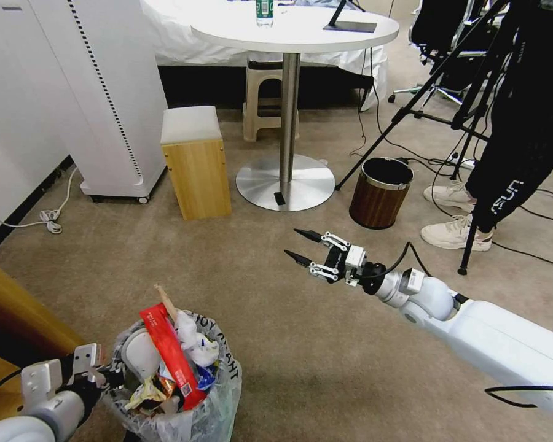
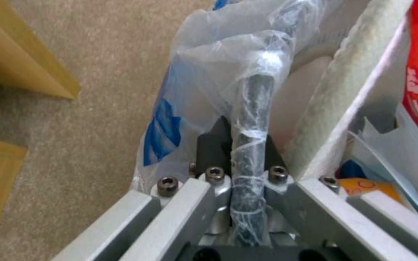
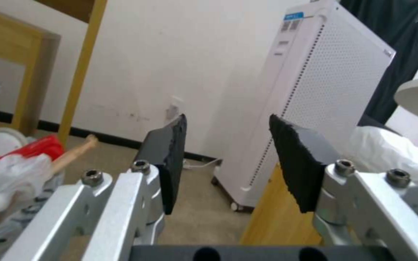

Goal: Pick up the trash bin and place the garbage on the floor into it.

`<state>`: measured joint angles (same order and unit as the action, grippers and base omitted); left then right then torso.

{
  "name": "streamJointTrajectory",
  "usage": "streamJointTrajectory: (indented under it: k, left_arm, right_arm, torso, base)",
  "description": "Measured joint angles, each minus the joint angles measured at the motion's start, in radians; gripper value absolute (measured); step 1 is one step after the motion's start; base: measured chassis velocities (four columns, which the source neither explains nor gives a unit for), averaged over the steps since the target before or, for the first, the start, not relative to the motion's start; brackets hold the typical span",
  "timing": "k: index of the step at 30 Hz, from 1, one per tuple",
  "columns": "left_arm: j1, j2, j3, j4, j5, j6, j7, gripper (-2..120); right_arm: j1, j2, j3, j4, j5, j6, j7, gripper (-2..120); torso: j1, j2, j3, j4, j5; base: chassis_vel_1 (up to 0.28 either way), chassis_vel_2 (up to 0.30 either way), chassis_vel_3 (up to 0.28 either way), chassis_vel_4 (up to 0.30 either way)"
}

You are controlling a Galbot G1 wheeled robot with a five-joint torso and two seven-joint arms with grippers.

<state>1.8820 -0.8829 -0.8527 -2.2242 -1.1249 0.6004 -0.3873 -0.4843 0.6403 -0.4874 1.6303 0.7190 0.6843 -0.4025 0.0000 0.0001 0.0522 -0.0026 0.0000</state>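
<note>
1. Litter fills the trash bin [image 1: 184, 393] at about 7 o'clock in our head view: a red wrapper [image 1: 172, 356], a wooden stick [image 1: 164, 299], white tissue [image 1: 196, 347] and a white slipper [image 1: 140, 353] stand above the rim, so we judge the collecting is largely done.
2. Our left gripper [image 1: 107, 377] is clamped on the trash bin's dark rim [image 2: 255, 108], bag film pinched in with it. Gripping the edge there leaves the mouth free for drops from our other arm, which is likely why we hold it so.
3. Our right gripper [image 1: 301, 245] hangs near the middle of the head view, toward 2 o'clock of the bin and well apart from it, jaws wide with nothing between the pads [image 3: 170, 159]. It points toward 10 o'clock.
4. Beige carpet floor [image 1: 276, 319] between bin and right gripper looks bare of garbage from here.
5. Farther off at 1 o'clock stands a brown wood-grain bin [image 1: 380, 193], beside the round counter's steel base [image 1: 286, 182]; it is not ours to fill.
</note>
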Motion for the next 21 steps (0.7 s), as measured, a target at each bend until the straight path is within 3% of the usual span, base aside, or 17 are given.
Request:
streamJointTrajectory:
  k: [9,21]
  left_arm:
    - [-0.053,0.041,0.031,0.070,-0.082,0.006,-0.029,0]
    - [-0.079,0.044,0.046,0.108,-0.115,0.008,-0.043,0]
  right_arm:
    - [0.014,0.003,0.000,-0.010,0.006,0.001,0.013,39]
    - [0.014,0.013,0.000,-0.016,0.004,0.004,0.022,38]
  torso:
    - [0.000,0.000,0.000,0.0000,0.0000]
    - [0.000,0.000,0.000,0.0000,0.0003]
  base:
    - [0.000,0.000,0.000,0.000]
    - [0.000,0.000,0.000,0.000]
